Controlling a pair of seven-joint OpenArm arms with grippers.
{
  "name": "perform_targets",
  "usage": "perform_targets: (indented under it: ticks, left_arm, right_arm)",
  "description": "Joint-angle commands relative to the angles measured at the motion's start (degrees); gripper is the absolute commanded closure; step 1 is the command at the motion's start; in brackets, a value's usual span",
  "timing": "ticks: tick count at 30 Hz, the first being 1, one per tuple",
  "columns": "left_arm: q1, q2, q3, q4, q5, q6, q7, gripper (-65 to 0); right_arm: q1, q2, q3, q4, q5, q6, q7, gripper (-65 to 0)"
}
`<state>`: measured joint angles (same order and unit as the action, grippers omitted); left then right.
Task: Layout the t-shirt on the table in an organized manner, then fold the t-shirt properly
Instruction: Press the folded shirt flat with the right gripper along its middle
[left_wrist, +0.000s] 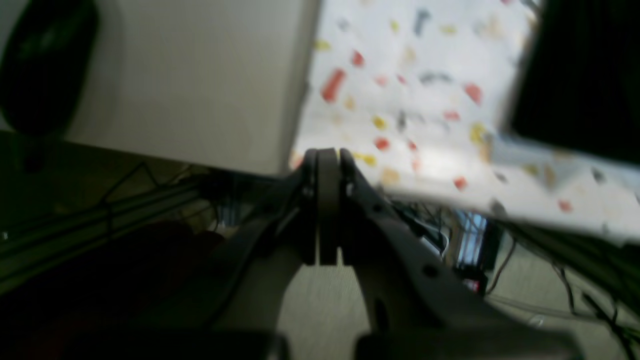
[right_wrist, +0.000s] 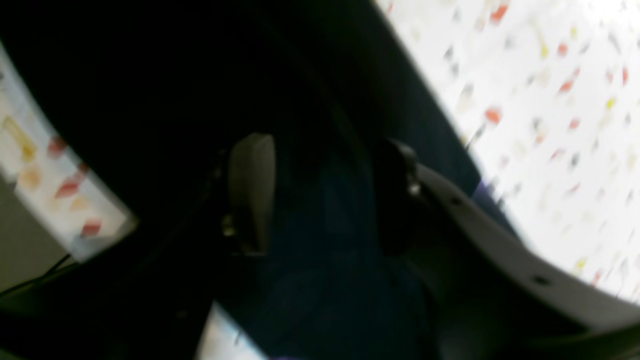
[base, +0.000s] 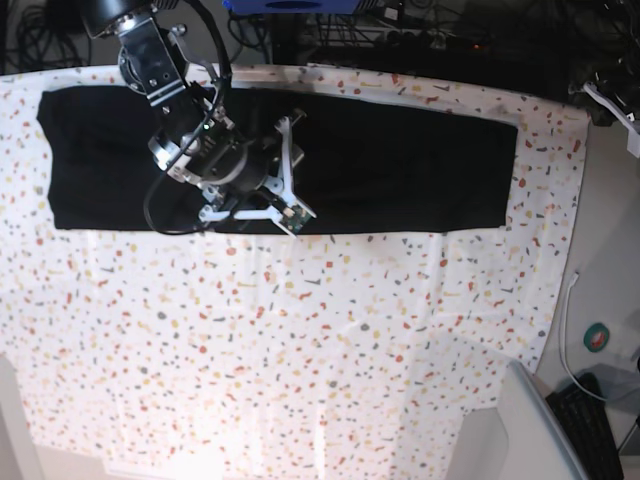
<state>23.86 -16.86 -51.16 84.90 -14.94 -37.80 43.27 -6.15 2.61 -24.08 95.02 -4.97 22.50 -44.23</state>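
The black t-shirt (base: 400, 170) lies as a long flat band along the far side of the speckled table (base: 300, 350). My right gripper (base: 292, 175) hovers over the band's middle-left, open, its white fingers spread across the fabric. In the right wrist view the right gripper (right_wrist: 325, 195) stands open over dark t-shirt cloth (right_wrist: 325, 300), with the grey pad (right_wrist: 252, 190) at the left and nothing clamped. In the left wrist view my left gripper (left_wrist: 327, 155) is shut on nothing, by the table (left_wrist: 425, 100) edge. A blurred black shape fills that view's top right corner.
Cables and dark equipment crowd the space beyond the table's far edge (base: 400, 30). Off the right edge lie a white cable and a small round object (base: 598, 337) on the floor. A grey body (base: 530, 420) sits at the near right corner. Wires (left_wrist: 550, 280) hang under the table edge.
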Motion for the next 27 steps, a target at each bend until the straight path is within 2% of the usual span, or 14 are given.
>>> perform_targets:
  ticks: [1,4,8,13,17,24,27]
  left_arm:
    - [0.54,-0.68,-0.76,0.94,-0.40,-0.22,-0.94,0.0]
    - [1.15,-0.06,-0.93,1.29,-0.40,-0.22,-0.94,0.0]
    - [2.12,0.03,-0.93,1.38,-0.49,-0.31,-1.02,0.0]
    - [2.12,0.03,-0.93,1.12,-0.49,-0.31,-1.02,0.0]
    - [2.12,0.03,-0.93,1.38,-0.49,-0.31,-1.02,0.0]
    - [1.95,-0.06,-0.93,1.03,-0.49,-0.31,-1.02,0.0]
    - [1.95,-0.15,-0.93,0.94,-0.49,-0.31,-1.02,0.0]
  right_arm:
    - [2.06,-0.90,-1.20,-0.47,0.09,-0.13,1.02,-24.0]
    - [5.67,-1.25,-4.63,-4.17,0.01,-0.13,1.02,-19.8]
    - [8.13,-1.34,-8.41,-7.42,0.01,-0.22,1.02,-19.2]
    - [8.22,-1.34,-8.41,-10.14,0.01,-0.30,1.28,-19.2]
    - [8.22,-1.34,-8.32,-12.08,-0.08,-0.30,4.80,-19.1]
    - [8.22,-0.99,-8.32,-12.52,-0.26,-0.39,5.33,-18.9]
    - [8.48,-0.81,-8.50,-12.08,-0.26,-3.82,5.41,-19.5]
